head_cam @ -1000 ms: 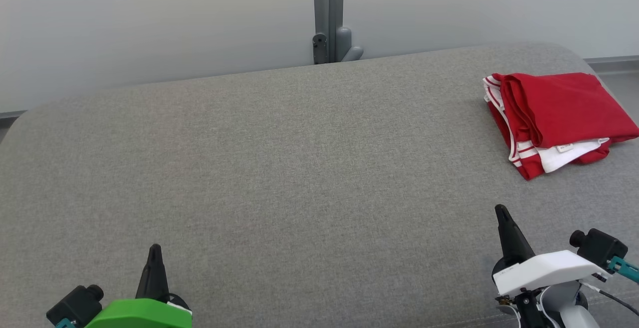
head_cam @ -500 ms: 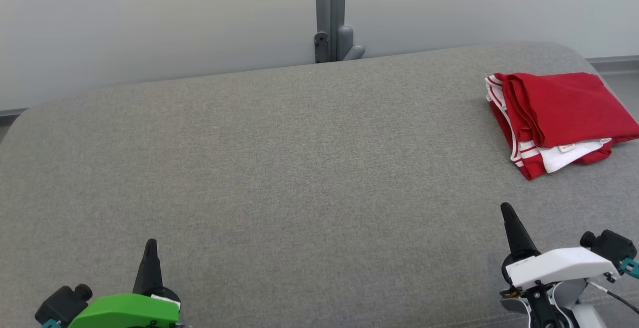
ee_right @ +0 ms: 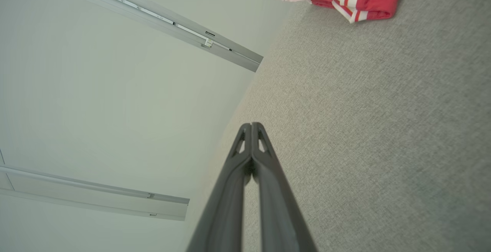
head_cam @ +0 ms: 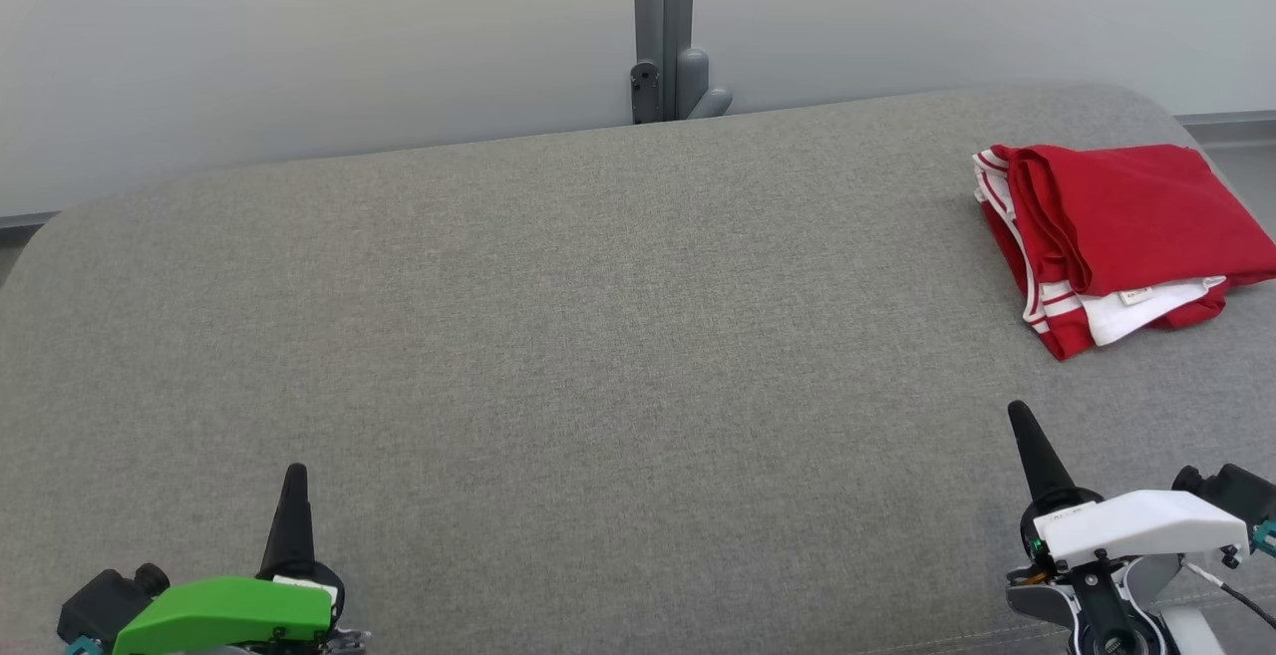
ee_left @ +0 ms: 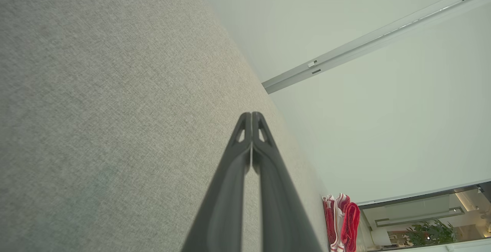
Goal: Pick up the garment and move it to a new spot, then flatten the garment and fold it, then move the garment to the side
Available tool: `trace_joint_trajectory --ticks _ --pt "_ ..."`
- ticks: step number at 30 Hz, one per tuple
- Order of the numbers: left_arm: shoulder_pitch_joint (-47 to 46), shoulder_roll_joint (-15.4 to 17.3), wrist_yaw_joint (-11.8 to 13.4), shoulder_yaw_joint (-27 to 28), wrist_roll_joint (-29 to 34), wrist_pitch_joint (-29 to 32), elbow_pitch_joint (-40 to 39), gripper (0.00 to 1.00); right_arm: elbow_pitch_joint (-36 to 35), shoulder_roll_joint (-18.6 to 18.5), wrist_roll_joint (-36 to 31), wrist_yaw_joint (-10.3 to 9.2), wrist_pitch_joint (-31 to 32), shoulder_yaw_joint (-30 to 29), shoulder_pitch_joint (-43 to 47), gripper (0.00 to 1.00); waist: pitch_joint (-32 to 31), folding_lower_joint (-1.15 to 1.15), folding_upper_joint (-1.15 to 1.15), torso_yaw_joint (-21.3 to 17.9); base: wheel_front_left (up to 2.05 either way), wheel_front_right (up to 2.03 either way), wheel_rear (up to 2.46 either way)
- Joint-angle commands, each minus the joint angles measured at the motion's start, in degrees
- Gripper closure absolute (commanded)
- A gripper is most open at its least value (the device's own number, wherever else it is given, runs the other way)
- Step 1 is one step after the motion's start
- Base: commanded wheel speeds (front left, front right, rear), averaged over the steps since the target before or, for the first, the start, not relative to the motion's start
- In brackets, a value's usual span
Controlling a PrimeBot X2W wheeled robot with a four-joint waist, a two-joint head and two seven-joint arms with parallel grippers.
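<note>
No text can be read. A small tag point(head_cam: 1132, 295) on the red garment point(head_cam: 1136, 216), far right, bears print too small to make out.

It looks like an office or lab test bay: pale partition panels point(head_cam: 299, 37) joined by a grey post point(head_cam: 663, 27) at 12 o'clock stand behind a grey fabric pad point(head_cam: 598, 336), and a potted plant point(ee_left: 425, 234) shows beyond.

A grey fabric-covered tabletop point(head_cam: 558, 286) carries a folded red, white-trimmed garment point(head_cam: 1126, 226) near its far right corner.
</note>
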Motion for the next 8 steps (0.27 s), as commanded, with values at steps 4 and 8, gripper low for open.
trace_joint_trajectory --ticks 4,8 --pt "-1.6 0.1 -0.9 0.7 -3.2 0.7 -0.7 1.0 -0.3 -0.3 3.1 0.02 0.9 -0.6 -1.3 1.0 0.1 0.0 0.29 0.1 0.0 0.0 0.0" --pt "-1.8 0.1 -1.2 1.0 -5.5 1.2 -0.8 1.0 -0.3 -0.3 5.3 0.02 1.5 -1.0 -1.4 1.0 0.1 0.0 0.31 0.1 0.0 0.0 0.0"
